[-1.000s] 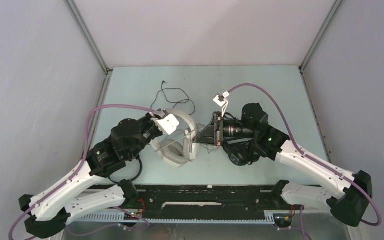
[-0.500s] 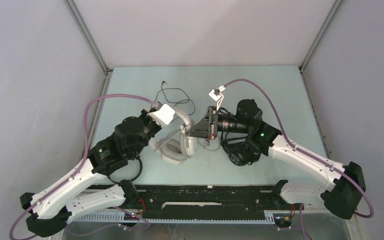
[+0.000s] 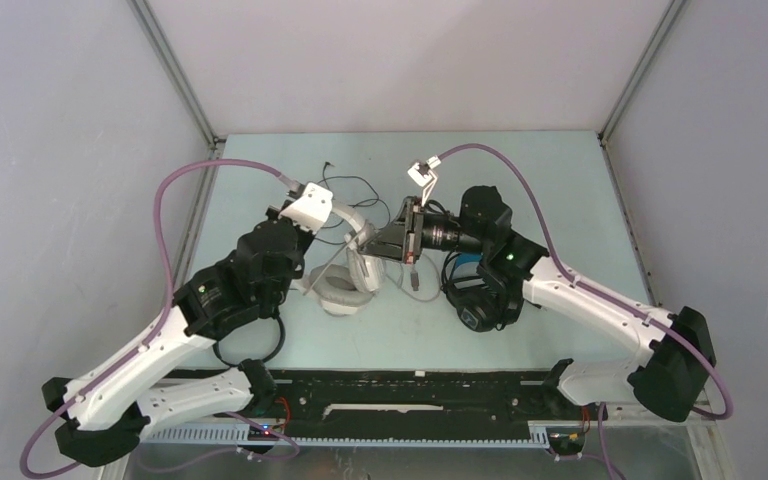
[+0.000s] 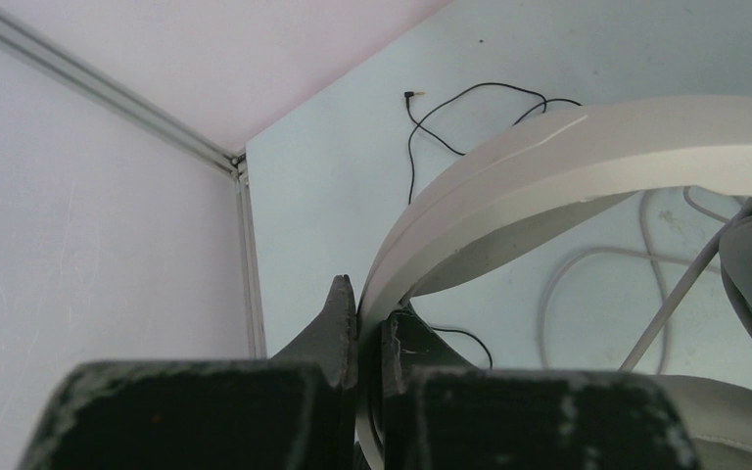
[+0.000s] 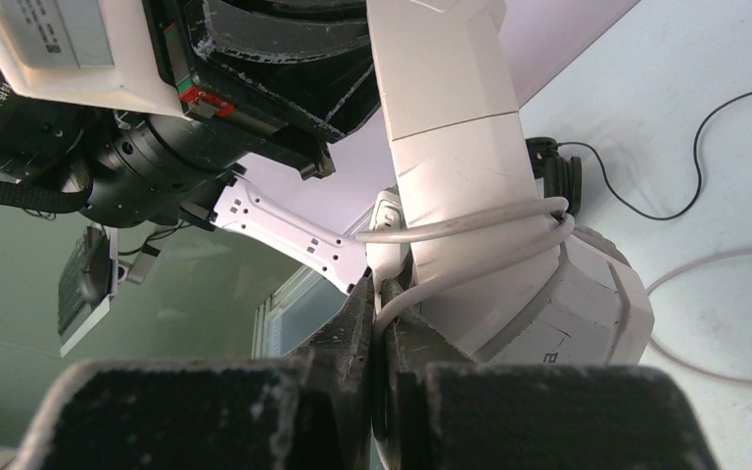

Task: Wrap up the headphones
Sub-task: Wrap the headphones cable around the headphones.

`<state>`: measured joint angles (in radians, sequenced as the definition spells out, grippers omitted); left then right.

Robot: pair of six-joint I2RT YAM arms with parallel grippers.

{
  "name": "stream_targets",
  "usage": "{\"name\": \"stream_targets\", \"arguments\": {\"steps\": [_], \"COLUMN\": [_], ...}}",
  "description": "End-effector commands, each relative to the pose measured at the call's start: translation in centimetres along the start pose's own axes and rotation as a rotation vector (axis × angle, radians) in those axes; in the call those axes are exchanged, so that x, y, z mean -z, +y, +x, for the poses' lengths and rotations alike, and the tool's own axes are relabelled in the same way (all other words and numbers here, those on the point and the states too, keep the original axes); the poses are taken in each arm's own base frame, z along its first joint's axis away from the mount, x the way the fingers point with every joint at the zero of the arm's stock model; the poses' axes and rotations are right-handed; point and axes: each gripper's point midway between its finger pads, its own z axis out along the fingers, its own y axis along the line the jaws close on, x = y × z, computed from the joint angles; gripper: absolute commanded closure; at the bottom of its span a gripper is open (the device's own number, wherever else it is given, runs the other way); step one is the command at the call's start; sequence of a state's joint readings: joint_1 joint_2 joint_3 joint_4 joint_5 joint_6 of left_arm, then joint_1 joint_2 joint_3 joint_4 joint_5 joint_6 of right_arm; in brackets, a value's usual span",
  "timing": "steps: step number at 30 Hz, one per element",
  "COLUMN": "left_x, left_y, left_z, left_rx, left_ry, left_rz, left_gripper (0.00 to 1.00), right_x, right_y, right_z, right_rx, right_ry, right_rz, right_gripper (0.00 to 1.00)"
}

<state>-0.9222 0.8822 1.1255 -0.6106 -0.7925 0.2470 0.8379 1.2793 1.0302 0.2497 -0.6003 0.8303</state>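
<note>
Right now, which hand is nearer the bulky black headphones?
Right. The right hand pinches the grey cable just left of the black headphones; the left hand clamps the white headband farther left.

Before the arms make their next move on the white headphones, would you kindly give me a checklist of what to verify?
1. Hold of the left gripper on the white headband: ok, shut on it.
2. Hold of the right gripper on the grey cable: ok, pinched between its fingers.
3. Cable turns seated on the headphones: ok, two strands cross the white band.
4. The thin black cable kept out of the wrap: cannot tell; it runs behind the headband.
5. The black over-ear headphones clear of the right arm: cannot tell; they lie beneath it.
</note>
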Motion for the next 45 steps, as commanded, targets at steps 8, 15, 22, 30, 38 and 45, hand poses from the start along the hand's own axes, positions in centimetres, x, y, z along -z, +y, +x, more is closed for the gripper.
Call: {"name": "stream_targets", "arguments": {"steps": [8,15,22,30,38,45], "left_x": [0.2,-0.3,0.1,0.7,1.2,1.7], "left_y": [3.3,2.9,3.0,3.9,5.9,6.1], "left_z": [-3.1,-2.3,-2.7,-3.8,-4.5,-6.0], "left_rx": [0.307,0.245,0.276,0.39,0.518,0.638], "left_ry": [-0.081,-0.058,-0.055,-0.066,-0.068,-0.103], "left_rz": [-0.183,-0.196,-0.179,-0.189,-0.267,-0.23], "left_gripper": [1.0,1.0,1.0,1.0,1.0,1.0], "right_x": [-1.9,-1.4,-1.4,-1.9,-2.4,-2.5], "right_y": [7.4,10.5,9.8,8.4,7.0,5.2], "right_z": [-0.6,-2.5,-2.4,-1.9,-1.3,-1.2], "right_rx": [0.151,0.117,0.113,0.137,0.238,0.423], "right_ry": [0.011,-0.048,-0.013,-0.015,-0.034,-0.062], "right_rz": [-0.196,-0.309,-0.295,-0.198,-0.1,0.016], "right_gripper": [0.96,1.0,0.89,0.87,0.84,0.81]}}
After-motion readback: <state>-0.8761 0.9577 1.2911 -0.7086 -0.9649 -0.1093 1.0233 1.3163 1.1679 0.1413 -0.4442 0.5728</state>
